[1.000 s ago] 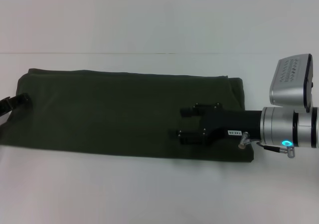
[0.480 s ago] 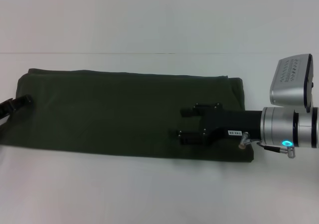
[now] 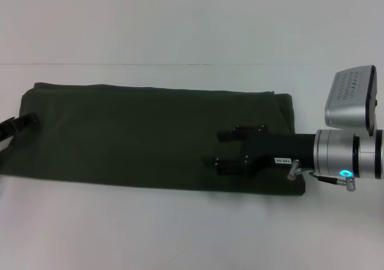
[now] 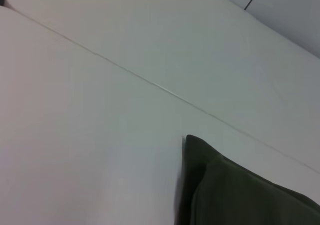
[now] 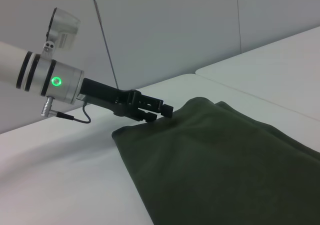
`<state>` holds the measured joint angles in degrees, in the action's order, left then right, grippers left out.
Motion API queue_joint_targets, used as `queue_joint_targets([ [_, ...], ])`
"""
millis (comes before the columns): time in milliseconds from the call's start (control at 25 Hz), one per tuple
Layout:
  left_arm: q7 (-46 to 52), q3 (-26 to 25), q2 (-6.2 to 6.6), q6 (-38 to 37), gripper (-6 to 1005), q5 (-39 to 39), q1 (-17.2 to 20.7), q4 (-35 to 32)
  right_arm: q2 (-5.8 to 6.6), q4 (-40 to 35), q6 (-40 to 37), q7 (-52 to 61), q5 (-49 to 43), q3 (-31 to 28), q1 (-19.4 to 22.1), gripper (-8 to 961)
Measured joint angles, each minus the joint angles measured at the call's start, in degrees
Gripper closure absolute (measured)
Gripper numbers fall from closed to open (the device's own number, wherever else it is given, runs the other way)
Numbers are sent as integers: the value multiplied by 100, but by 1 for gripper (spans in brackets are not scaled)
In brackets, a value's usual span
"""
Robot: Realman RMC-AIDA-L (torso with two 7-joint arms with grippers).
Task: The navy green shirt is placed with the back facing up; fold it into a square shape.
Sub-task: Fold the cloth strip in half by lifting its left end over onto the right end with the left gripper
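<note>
— Two arms are in sight; where does the navy green shirt [image 3: 150, 135] lie?

— Flat on the white table [image 3: 180, 234], folded into a long, plain band that runs across the head view, its longer edges toward and away from the robot. One corner of it shows in the left wrist view, with bare table and a thin seam line beside it.

— And the right gripper [image 3: 223, 149]?

— It reaches in from the right side, over the right end of the band. Its two black fingers [image 3: 228, 134] stand spread apart, with dark cloth showing in the gap between them. Whether they touch the fabric I cannot tell from above.

— What of the left gripper [image 5: 162, 111]?

— It sits at the left end of the shirt, only partly in the head view at the frame's edge. The right wrist view shows it better: its black tips meet the cloth at that end's edge, near the corner. Whether they are pinching the fabric or merely resting against it, I cannot tell.
</note>
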<state>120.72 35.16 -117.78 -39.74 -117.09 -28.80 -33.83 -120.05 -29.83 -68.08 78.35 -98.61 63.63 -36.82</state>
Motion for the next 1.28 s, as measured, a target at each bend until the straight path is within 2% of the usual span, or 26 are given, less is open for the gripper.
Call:
queue_joint_targets([
  [1280, -22, 8, -7, 64, 140, -7, -21, 76, 0, -14, -4, 14, -1, 0, 0, 166],
])
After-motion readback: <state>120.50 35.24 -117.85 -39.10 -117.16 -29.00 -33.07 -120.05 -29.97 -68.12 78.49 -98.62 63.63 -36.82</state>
